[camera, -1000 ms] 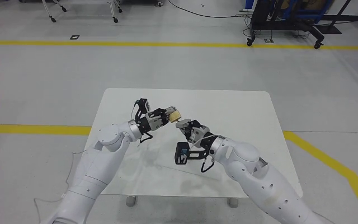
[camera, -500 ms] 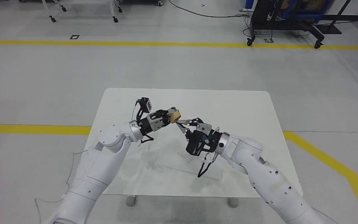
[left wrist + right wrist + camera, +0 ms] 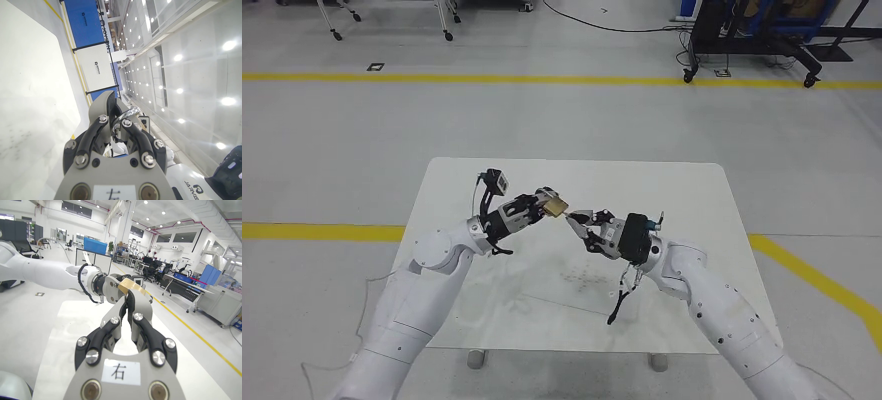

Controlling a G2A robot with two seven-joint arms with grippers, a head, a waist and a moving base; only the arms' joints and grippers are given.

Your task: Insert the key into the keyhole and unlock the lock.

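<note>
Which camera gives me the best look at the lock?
Right wrist view: the lock shows its brass body large, just beyond the right pincer. The top view shows it small in the left pincer; the left wrist view shows its shackle.

White arms (image 3: pixel 712 300), black cables (image 3: pixel 78 277), grey screw-studded jaws.

We see a brass-yellow lock (image 3: pixel 555 206) with a silvery shackle (image 3: pixel 130 112). The table (image 3: pixel 682 195) is plain white, faintly scuffed grey.
</note>
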